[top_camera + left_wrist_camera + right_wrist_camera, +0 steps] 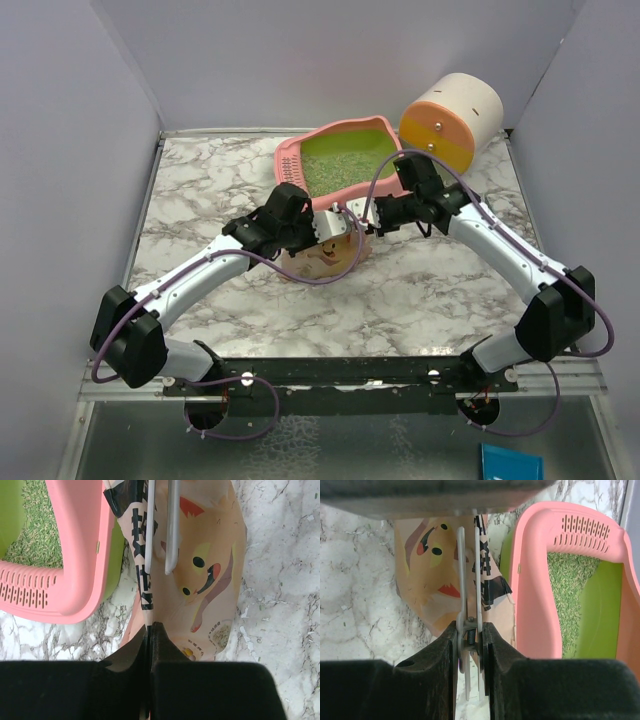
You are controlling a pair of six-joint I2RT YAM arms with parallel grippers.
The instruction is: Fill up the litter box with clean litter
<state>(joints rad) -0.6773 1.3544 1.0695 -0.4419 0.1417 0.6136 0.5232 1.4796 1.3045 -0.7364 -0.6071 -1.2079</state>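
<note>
The pink litter box (pixel 293 166) stands at the back middle, its green floor partly covered with clean litter (pixel 345 162). Just in front of it stands the tan pouch (pixel 325 258) with the cartoon animal. My left gripper (pixel 150 627) is shut on the pouch's (pixel 210 580) folded top edge. My right gripper (pixel 470 627) is shut on the handles of a grey metal spring clip (pixel 461 570) whose two arms straddle that same edge of the pouch (pixel 420 580). The litter box (pixel 535 590) with its litter (pixel 567 595) lies right beside the pouch.
A round white, orange and yellow drawer cabinet (pixel 450 120) sits at the back right, close to the box's corner. Both arms meet over the pouch in mid-table. White walls close in the marble table (pixel 200 180) on three sides. A few stray granules lie on the marble (pixel 250 630).
</note>
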